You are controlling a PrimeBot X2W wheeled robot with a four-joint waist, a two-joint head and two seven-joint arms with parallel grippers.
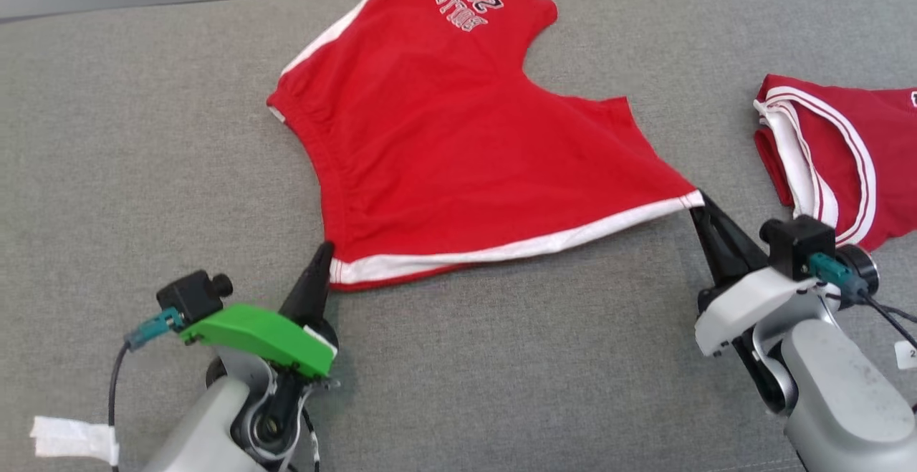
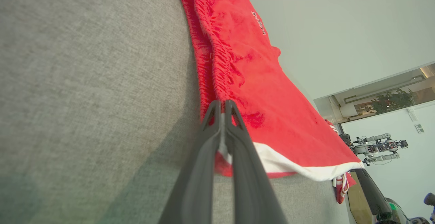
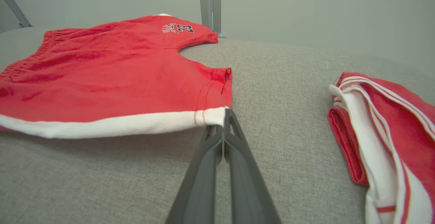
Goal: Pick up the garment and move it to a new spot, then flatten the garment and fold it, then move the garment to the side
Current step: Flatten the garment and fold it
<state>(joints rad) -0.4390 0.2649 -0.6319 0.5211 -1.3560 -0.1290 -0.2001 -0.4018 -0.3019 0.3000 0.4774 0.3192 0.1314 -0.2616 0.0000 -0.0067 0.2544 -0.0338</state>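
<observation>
Shorts (image 1: 458,150), red with white trim, lie spread on the grey cushion (image 1: 107,135), mid-surface, with the logo at the far end. The near white edge is pulled straight between the two grippers and looks slightly raised, with a shadow under it in the right wrist view.

The left gripper (image 1: 326,250) is clamped on the near-left corner, and cloth shows between its fingers in the left wrist view. The right gripper (image 1: 706,203) is pinched shut on the near-right corner of the trim. A second red-and-white garment (image 1: 838,150) sits well apart to the right, untouched.

Step, as a guess: the end of flattening or the start of the fold, both corners secured.

The next move probably calls for both arms to lift together and carry the near edge over to the far edge, keeping the tension even so the cloth doesn't bunch. Slip risk at the right corner, where the bite looks thin.
</observation>
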